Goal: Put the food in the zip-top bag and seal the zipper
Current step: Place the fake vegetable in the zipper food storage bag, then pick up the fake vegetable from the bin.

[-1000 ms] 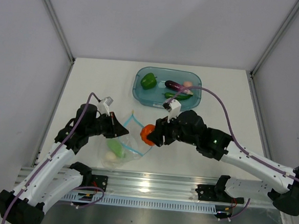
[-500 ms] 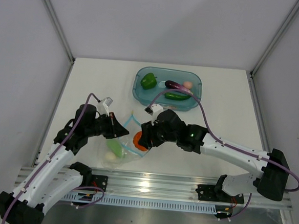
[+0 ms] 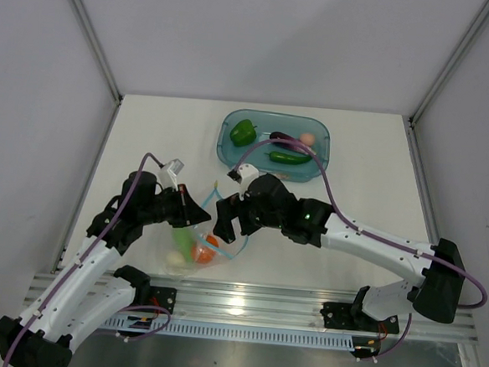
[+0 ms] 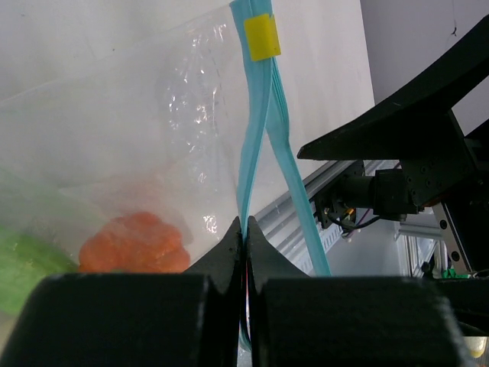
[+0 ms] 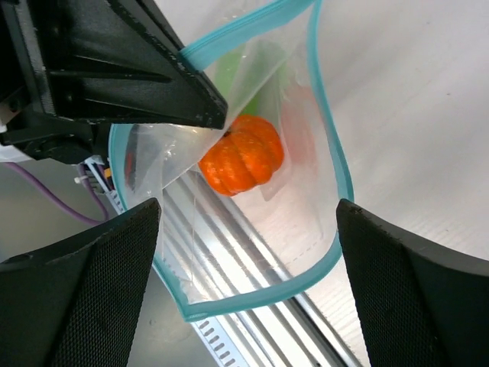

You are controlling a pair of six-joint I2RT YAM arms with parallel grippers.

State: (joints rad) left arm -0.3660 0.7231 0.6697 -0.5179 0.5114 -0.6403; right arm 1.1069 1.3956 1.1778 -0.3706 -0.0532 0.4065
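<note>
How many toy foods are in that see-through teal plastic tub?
4: green bell pepper left, purple eggplant middle, pinkish egg right, dark green long vegetable nearest the arms. The purple cable could hide more.

I work at a white table (image 3: 156,127) boxed in by plain pale grey walls (image 3: 263,42) at the back and on both sides. Metal posts (image 3: 89,34) rise at the two back corners. An aluminium rail (image 3: 244,305) edges the near side. The light is soft and even.

White shells and black joints form the left arm (image 3: 83,269) and right arm (image 3: 383,244). Purple cables (image 3: 328,183) trail along both. The right hand's (image 3: 225,222) pads (image 5: 84,298) are textured black.
</note>
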